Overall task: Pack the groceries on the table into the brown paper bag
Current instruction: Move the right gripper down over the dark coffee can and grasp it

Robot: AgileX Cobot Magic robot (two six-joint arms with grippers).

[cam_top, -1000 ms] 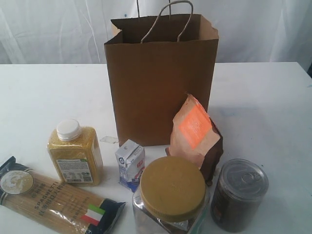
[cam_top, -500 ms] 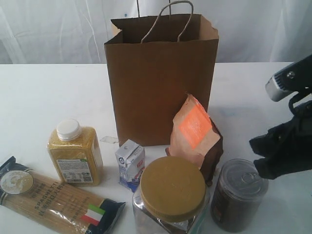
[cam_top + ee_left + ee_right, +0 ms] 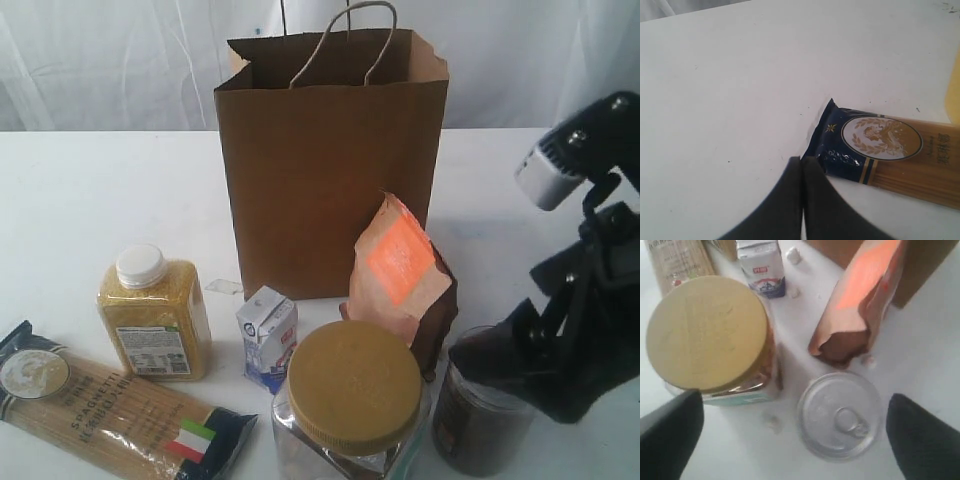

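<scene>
Right gripper point(image 3: 794, 410) gapes empty over dark can point(image 3: 840, 415); left gripper point(image 3: 802, 167) closed by pack point(image 3: 110, 405) seemingly lettered "SPAGHETTI".

Worktop point(image 3: 80, 180): plain white;
Brown paper bag point(image 3: 320, 180): even kraft brown, unprinted;
Spaghetti pack point(image 3: 110, 410): golden strands, navy ends, green-white-red flag, gold-and-white oval crest;
Bottle point(image 3: 155, 320): yellow grain, white cap;
Carton point(image 3: 268, 335): white and blue;
Jar point(image 3: 350, 400): clear, mustard lid;
Pouch point(image 3: 400, 270): brown, orange panel;
Can point(image 3: 480, 435): dark sides, silvery top;
Left pincer point(image 3: 802, 167): black;
Right pincer point(image 3: 794, 402): black
</scene>
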